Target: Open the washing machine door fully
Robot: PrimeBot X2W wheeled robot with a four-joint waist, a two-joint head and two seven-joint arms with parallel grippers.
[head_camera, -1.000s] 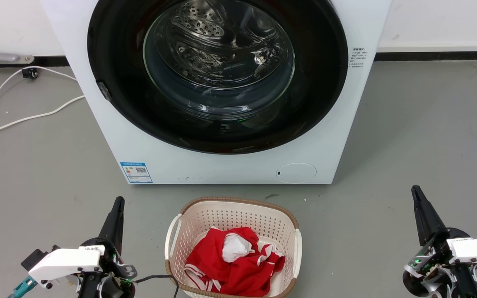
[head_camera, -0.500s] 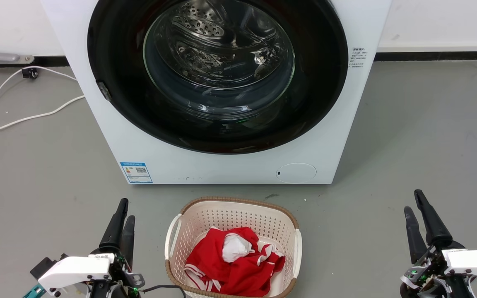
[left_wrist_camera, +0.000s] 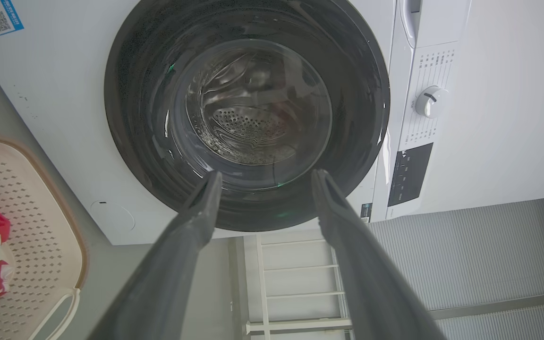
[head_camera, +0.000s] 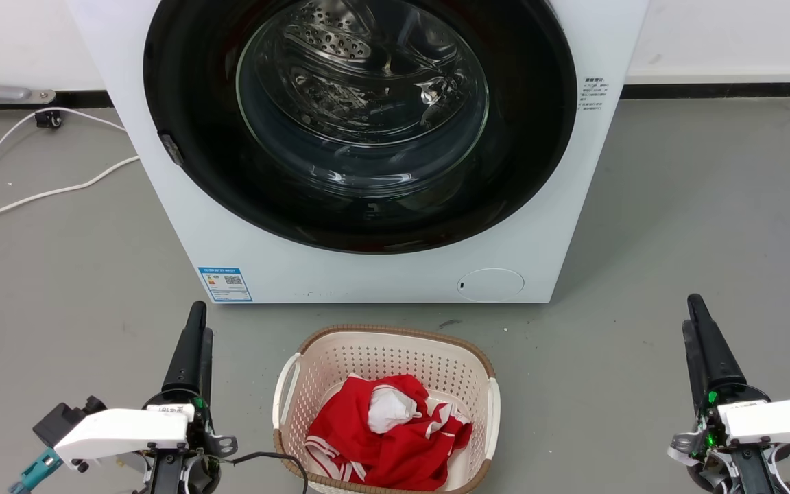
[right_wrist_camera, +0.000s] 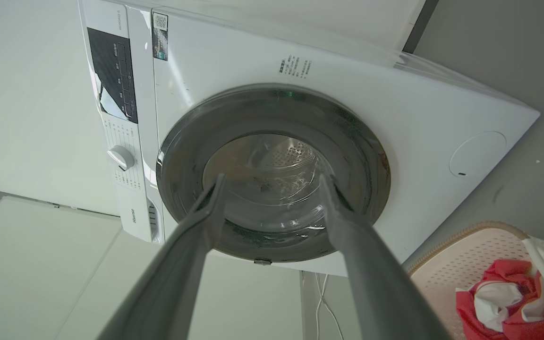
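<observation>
The washing machine door (head_camera: pixel 361 123), a glossy black round with a bulging glass window, lies shut against the white machine front. It also faces me in the left wrist view (left_wrist_camera: pixel 135 118) and the right wrist view (right_wrist_camera: pixel 272 108). A small grey catch (head_camera: pixel 170 149) sits on its left rim. My left gripper (head_camera: pixel 201 319) hovers over the floor at the lower left, well short of the machine. Through the left wrist camera the left gripper (left_wrist_camera: pixel 266 175) is open and holds nothing. My right gripper (head_camera: pixel 690 311) hovers at the lower right, and from the right wrist camera this gripper (right_wrist_camera: pixel 273 179) is likewise open and bare.
A cream laundry basket (head_camera: pixel 381 336) with red and white clothes stands on the floor between my arms, just before the machine. White cables (head_camera: pixel 25 199) trail across the floor on the left. A small round white flap (head_camera: pixel 489 285) marks the machine's lower right corner.
Both grippers have crept slightly toward the machine and rolled at the wrist, so each pair of fingers now overlaps in the head view. The door has not moved.
</observation>
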